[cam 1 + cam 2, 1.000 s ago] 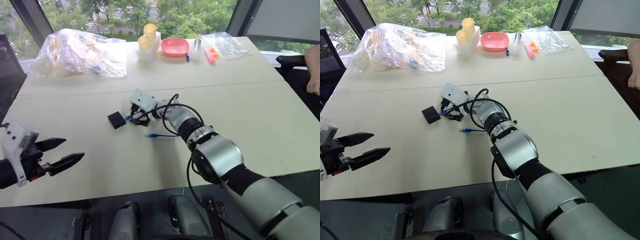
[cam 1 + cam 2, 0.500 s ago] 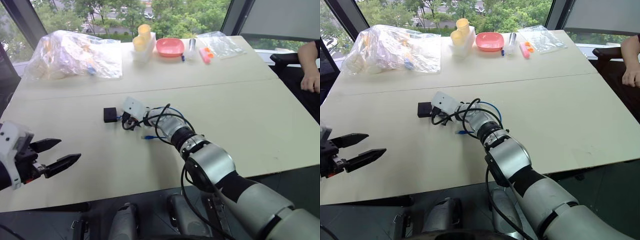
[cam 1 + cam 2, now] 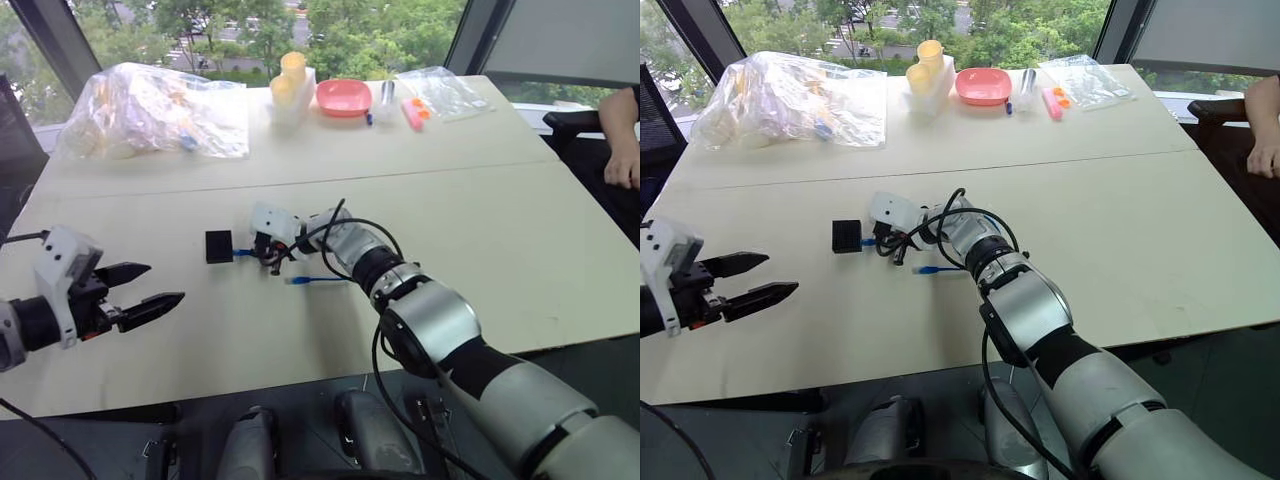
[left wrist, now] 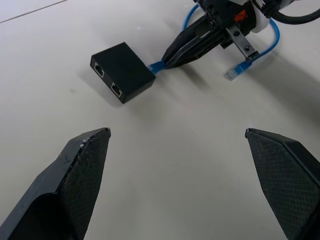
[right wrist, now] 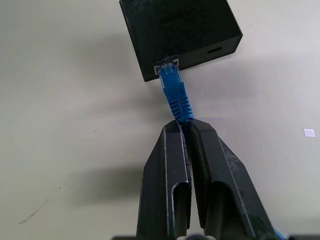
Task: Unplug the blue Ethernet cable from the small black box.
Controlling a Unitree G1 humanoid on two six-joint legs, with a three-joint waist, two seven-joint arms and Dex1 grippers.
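Right end effector [image 5: 186,131] clamps the blue Ethernet cable [image 5: 175,95] just behind its plug. Cable axis runs straight into the small black box [image 5: 180,30]. Left end effector [image 3: 140,290] hangs open, well apart.

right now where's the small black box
The small black box sits near the middle of the table, just left of the right gripper. The blue Ethernet cable is plugged into its side, pinched by that gripper.

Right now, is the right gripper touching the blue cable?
Touching. The right wrist view shows the right gripper shut on the blue cable just behind its plug.
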